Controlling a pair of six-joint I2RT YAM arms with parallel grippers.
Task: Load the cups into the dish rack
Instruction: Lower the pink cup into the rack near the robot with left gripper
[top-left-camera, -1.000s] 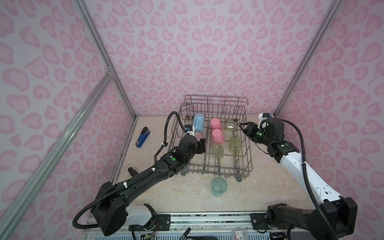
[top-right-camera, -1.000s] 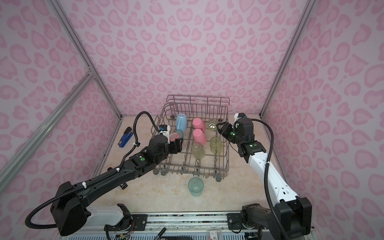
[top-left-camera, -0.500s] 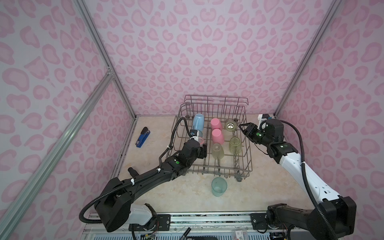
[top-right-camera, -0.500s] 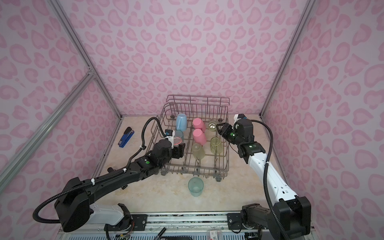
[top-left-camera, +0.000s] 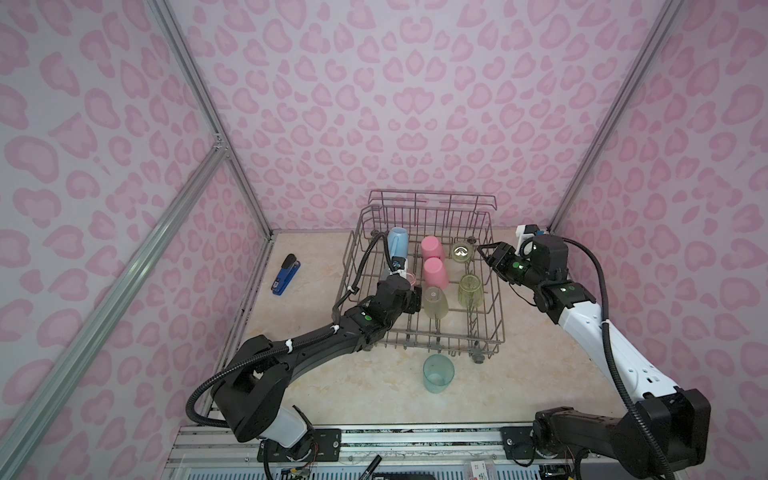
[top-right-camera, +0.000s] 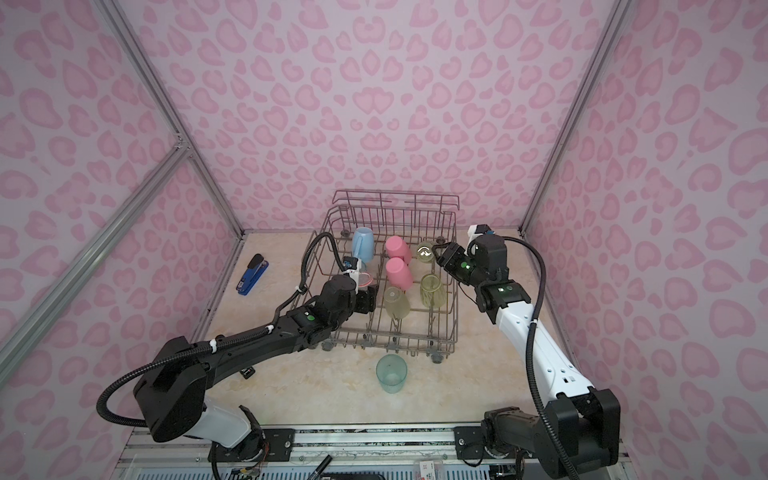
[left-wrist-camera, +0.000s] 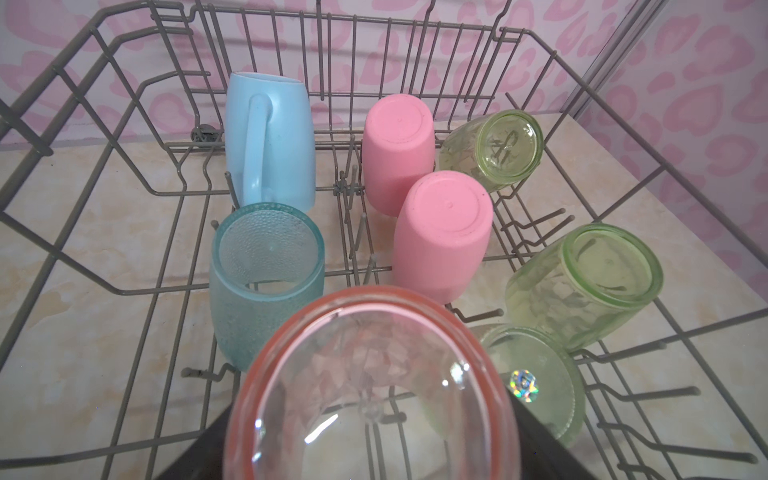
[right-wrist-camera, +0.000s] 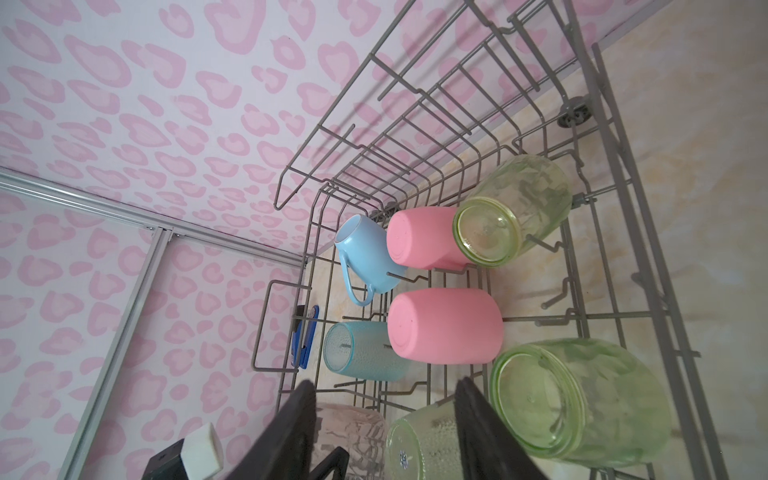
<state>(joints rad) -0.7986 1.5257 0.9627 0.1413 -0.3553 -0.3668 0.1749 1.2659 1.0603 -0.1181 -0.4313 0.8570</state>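
The grey wire dish rack (top-left-camera: 432, 193) (top-right-camera: 395, 193) stands at the back middle in both top views. My left gripper (top-left-camera: 412, 291) (left-wrist-camera: 374, 436) is shut on a translucent salmon tumbler (left-wrist-camera: 374, 395) (top-right-camera: 365, 283), held base up over the tines in the rack's left row. Behind it in the rack are a teal tumbler (left-wrist-camera: 266, 274), a light-blue mug (top-left-camera: 398, 245), two pink cups (top-left-camera: 432, 248) (top-left-camera: 435, 272) and yellow-green tumblers (top-left-camera: 471, 289) (top-left-camera: 435, 301). Another teal cup (top-left-camera: 438, 372) (top-right-camera: 391, 372) stands upright on the table in front of the rack. My right gripper (top-left-camera: 490, 255) (right-wrist-camera: 384, 415) hangs open over the rack's right rim and holds nothing.
A blue stapler (top-left-camera: 285, 274) lies on the table left of the rack. Pink patterned walls with metal posts (top-left-camera: 582, 178) close in the back and both sides. The rack's taller rail runs along its far side.
My left arm has dropped lower and carried the salmon tumbler a little further right into the rack. The right arm has stayed where it was.
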